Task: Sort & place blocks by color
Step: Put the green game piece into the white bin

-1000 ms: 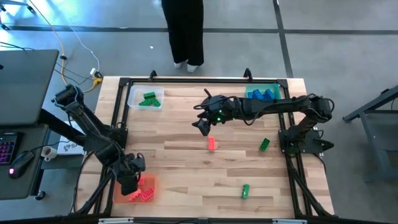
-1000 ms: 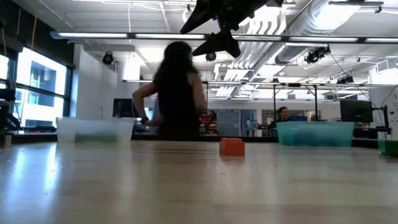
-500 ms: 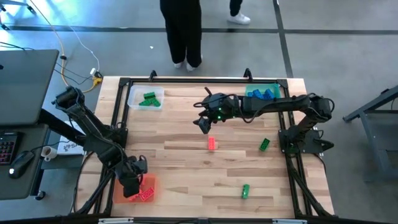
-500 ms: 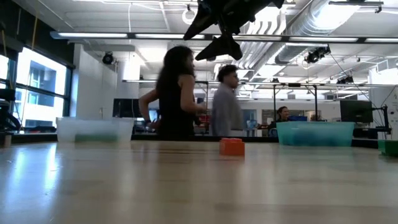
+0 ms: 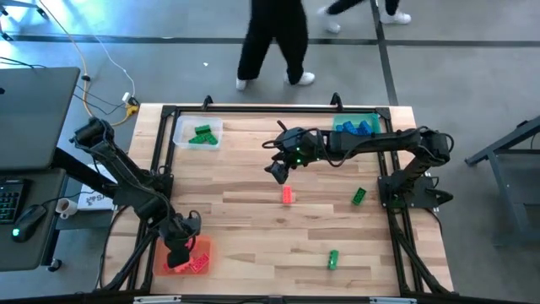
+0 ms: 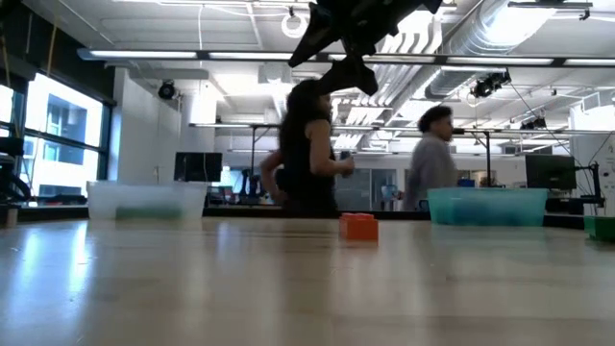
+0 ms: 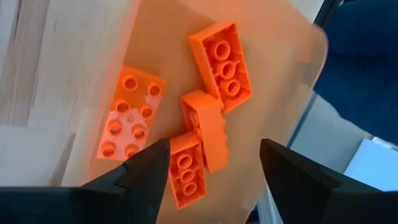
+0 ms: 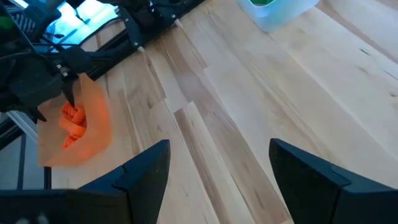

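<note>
- My left gripper [image 7: 211,163] hangs just above the orange tray [image 5: 169,263] at the table's near left corner, fingers spread, holding nothing.
- Under it four red blocks [image 7: 217,68] lie loose in that tray, studs up, upside down or tipped on edge; two touch each other.
- My right gripper [image 5: 276,171] hovers over the middle of the table [image 5: 253,219], fingers spread and empty, just beyond a lone red block [image 5: 287,195].
- Two green blocks sit on the bare wood: one [image 5: 359,196] near my right arm's base, another [image 5: 332,258] toward the near edge.
- The clear tray [image 5: 181,135] at the far left holds green blocks [image 5: 202,133]; the teal tray [image 5: 342,124] at the far right holds blue blocks [image 5: 358,128].
- I can read no writing or brand on any block or tray.
- Two people [image 6: 309,149] are in the room beyond the table.
</note>
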`<state>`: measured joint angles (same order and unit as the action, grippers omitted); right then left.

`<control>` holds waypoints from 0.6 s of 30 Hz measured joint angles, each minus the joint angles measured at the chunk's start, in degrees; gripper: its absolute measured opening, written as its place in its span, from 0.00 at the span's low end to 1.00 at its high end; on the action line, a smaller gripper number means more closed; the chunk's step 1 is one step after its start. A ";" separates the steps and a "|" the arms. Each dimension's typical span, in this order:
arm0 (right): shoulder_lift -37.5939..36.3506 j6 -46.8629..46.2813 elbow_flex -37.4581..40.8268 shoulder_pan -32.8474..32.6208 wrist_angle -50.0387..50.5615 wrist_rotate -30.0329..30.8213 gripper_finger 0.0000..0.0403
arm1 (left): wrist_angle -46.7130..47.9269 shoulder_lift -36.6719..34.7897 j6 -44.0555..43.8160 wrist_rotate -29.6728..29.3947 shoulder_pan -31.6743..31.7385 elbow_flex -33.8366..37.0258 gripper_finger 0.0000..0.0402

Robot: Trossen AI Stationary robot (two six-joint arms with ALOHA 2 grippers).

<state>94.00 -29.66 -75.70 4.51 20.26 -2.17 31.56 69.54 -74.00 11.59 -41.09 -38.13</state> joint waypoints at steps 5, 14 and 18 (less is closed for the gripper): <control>0.00 -0.36 0.00 0.00 0.18 0.00 0.65 | -1.04 -1.85 1.60 -0.73 1.33 0.00 0.59; 0.00 -10.25 0.00 0.00 5.86 0.78 0.65 | 2.55 -10.61 2.67 -8.15 3.86 0.00 0.58; 0.00 -13.21 0.00 -0.04 13.64 2.21 0.65 | 4.91 -15.21 4.80 -16.24 6.43 0.00 0.58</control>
<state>94.00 -42.87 -75.70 4.47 33.90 0.03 36.47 54.32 -69.21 -4.66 -34.66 -38.13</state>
